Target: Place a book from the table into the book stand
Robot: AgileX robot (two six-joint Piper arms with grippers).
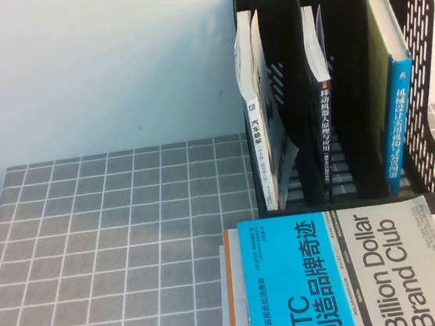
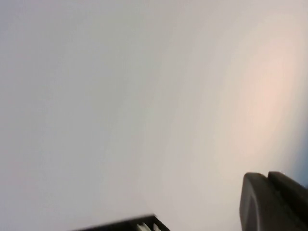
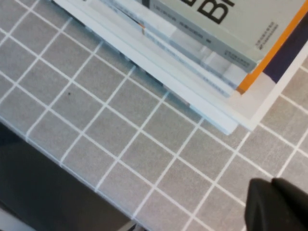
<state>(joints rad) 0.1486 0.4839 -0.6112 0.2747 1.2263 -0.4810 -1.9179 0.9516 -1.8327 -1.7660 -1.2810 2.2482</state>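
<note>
The black three-slot book stand (image 1: 425, 68) stands at the back right of the grey grid table (image 1: 117, 245). The thick book (image 1: 402, 110) with the blue spine and pale green cover stands upright in its right slot. Neither gripper shows in the high view. In the left wrist view my left gripper (image 2: 267, 176) faces a blank pale wall, its fingers together and holding nothing. In the right wrist view my right gripper (image 3: 270, 182) hangs over the grid cloth (image 3: 120, 125) near the table's edge, its fingers together and empty.
A white-spined book (image 1: 258, 119) leans in the stand's left slot and a dark-spined one (image 1: 321, 96) stands in the middle slot. A stack topped by the cyan-and-grey "Billion Dollar Brand Club" book (image 1: 348, 274) lies at the front right and also shows in the right wrist view (image 3: 211, 29).
</note>
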